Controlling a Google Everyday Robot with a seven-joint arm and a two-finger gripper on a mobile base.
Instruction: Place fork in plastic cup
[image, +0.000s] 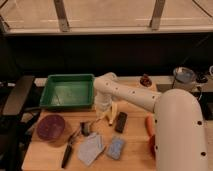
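Note:
My white arm reaches in from the lower right, and its gripper (102, 114) is down at the wooden table (135, 155), just in front of the green tray. It is shut, and it sits right beside a yellow banana-like piece (113, 116). I cannot make out the fork at the gripper, so I cannot tell whether it is held. The plastic cup (183, 77), pale blue and translucent, stands right at the gripper.
A green tray (67, 91) sits back left and a maroon bowl (50, 127) front left. Nearby are a small metal cup (86, 128), a black bar (120, 122), a black-handled tool (69, 150), a grey cloth (91, 149), a blue sponge (116, 148) and an orange item (149, 125).

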